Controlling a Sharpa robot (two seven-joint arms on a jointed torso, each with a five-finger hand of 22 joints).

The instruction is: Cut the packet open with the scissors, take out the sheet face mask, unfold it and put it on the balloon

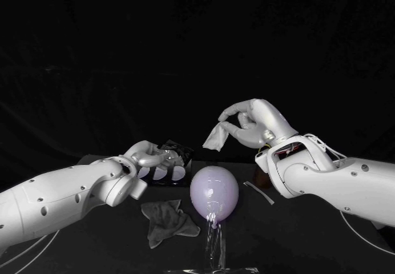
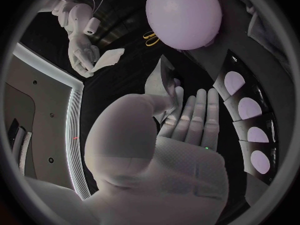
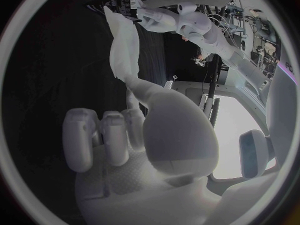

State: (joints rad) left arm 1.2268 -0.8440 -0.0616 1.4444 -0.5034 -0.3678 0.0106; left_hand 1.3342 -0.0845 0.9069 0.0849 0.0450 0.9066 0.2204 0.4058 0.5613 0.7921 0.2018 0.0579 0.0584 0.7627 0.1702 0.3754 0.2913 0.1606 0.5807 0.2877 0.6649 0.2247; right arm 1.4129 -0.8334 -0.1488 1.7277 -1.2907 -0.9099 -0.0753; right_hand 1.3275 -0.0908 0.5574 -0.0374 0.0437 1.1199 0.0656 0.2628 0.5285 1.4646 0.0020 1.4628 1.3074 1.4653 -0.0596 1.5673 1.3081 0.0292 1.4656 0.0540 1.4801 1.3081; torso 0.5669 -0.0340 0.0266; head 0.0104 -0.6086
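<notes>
1. The sheet face mask point(image 1: 216, 136) is out of its wrapper and not yet unfolded. It hangs as a narrow folded strip with its long axis roughly vertical.
2. The right hand point(image 1: 255, 123) is raised above the table and pinches the mask's upper end between thumb and a finger. The other fingers are curled alongside.
3. The balloon point(image 1: 214, 191) stands below the mask on a clear stand point(image 1: 216, 240), almost directly under it in the head view. Mask and balloon are apart. The balloon's long axis is also upright.
4. The left hand point(image 1: 154, 157) is lower and to the mask's left, beside the top of the balloon. Its fingers are closed on the dark packet point(image 1: 173, 168), so it has no free grip.
5. Judgement: unfolding needs a second hold on the mask's free lower end. The left hand is the nearer one, but it would first have to put the packet down.
6. A grey cloth point(image 1: 169, 220) lies crumpled on the table point(image 1: 279, 242) just beside the foot of the balloon, on the left arm's side.
</notes>
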